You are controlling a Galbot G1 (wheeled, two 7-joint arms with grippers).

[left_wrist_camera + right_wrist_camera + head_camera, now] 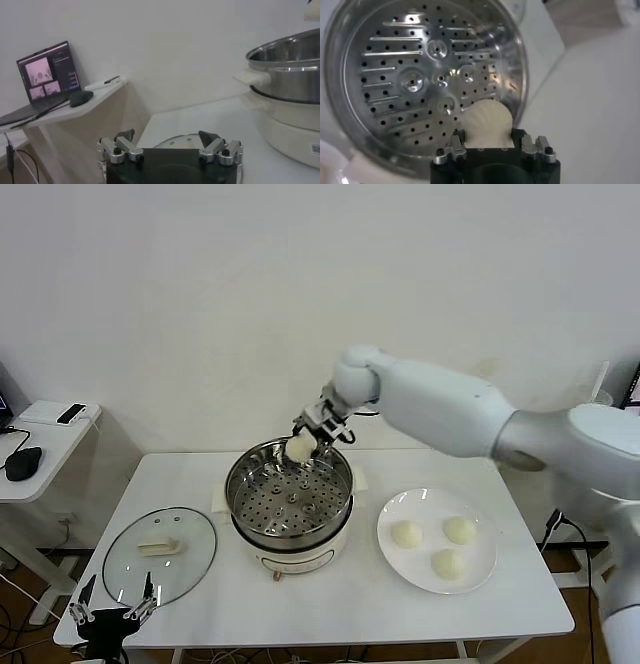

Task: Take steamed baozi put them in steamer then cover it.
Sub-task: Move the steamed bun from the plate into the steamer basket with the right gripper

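My right gripper (303, 441) is shut on one cream-white baozi (299, 447) and holds it over the far rim of the shiny steamer (290, 496). In the right wrist view the baozi (487, 122) sits between the jaws above the empty perforated steamer bottom (420, 80). Three more baozi (406, 534) (460, 530) (447, 563) lie on the white plate (486, 569) at the right. The glass cover (160, 552) with its cream handle lies flat on the table at the left. My left gripper (112, 608) is open, low at the table's front left edge; it also shows in the left wrist view (170, 141).
A white side table (45, 444) with a mouse and a phone stands at the far left; the left wrist view shows a laptop (45, 75) on it. The steamer sits on a white pot base (300, 556).
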